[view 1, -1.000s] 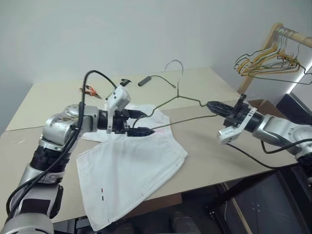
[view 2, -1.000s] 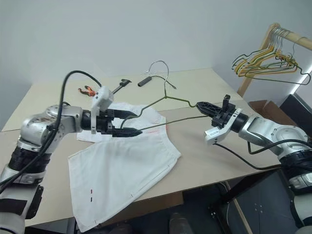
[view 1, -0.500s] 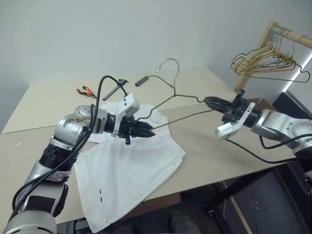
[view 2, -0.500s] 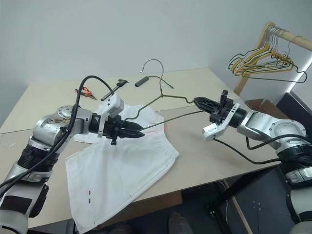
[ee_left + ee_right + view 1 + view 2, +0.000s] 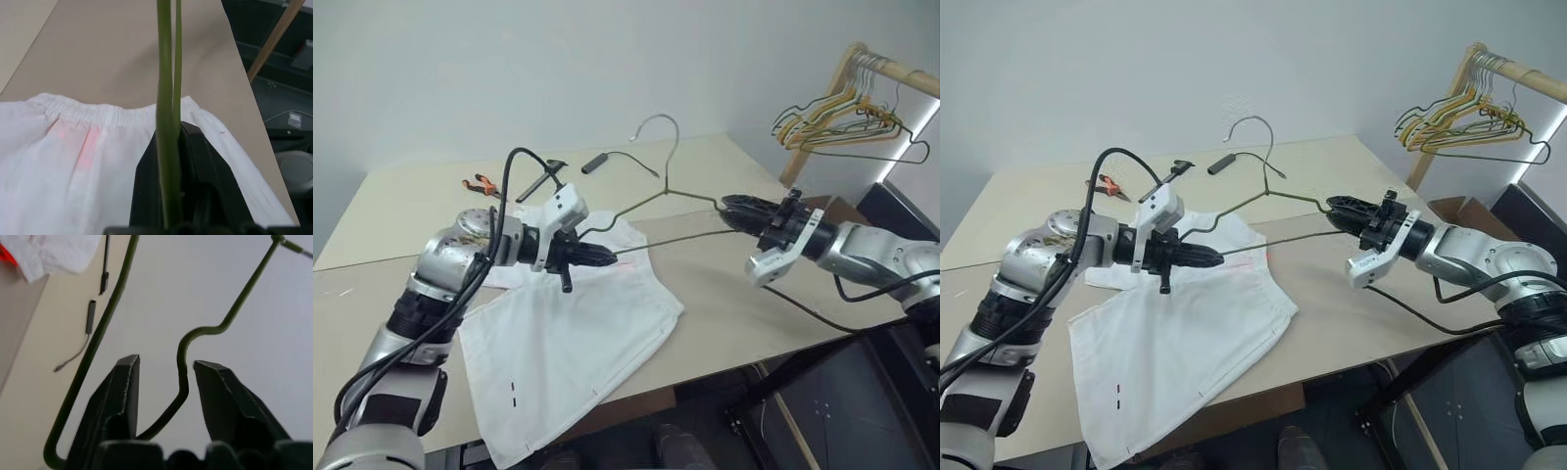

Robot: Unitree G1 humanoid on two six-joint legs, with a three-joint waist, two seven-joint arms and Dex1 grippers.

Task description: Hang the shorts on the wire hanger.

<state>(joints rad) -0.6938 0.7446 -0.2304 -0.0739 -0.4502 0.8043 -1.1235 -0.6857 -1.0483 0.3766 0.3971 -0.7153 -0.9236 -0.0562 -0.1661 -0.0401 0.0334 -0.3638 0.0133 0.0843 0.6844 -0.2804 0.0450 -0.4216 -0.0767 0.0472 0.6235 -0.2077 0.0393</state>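
With the right gripper (image 5: 161, 377) jaws parted around the thin olive wire hanger (image 5: 680, 201), only the left gripper (image 5: 603, 257), clenched on its end over the white cloth shorts (image 5: 578, 343) mid-frame, holds it, so it may swing or drop.

A beige table (image 5: 724, 294) carries white shorts (image 5: 568, 343) spread flat, directly beneath the left gripper (image 5: 605, 257). Beyond that gripper, toward the table's far edge, lie orange-handled pliers (image 5: 481, 183), a black tool (image 5: 540, 178) and a small dark stick with a thin cable (image 5: 607, 159).
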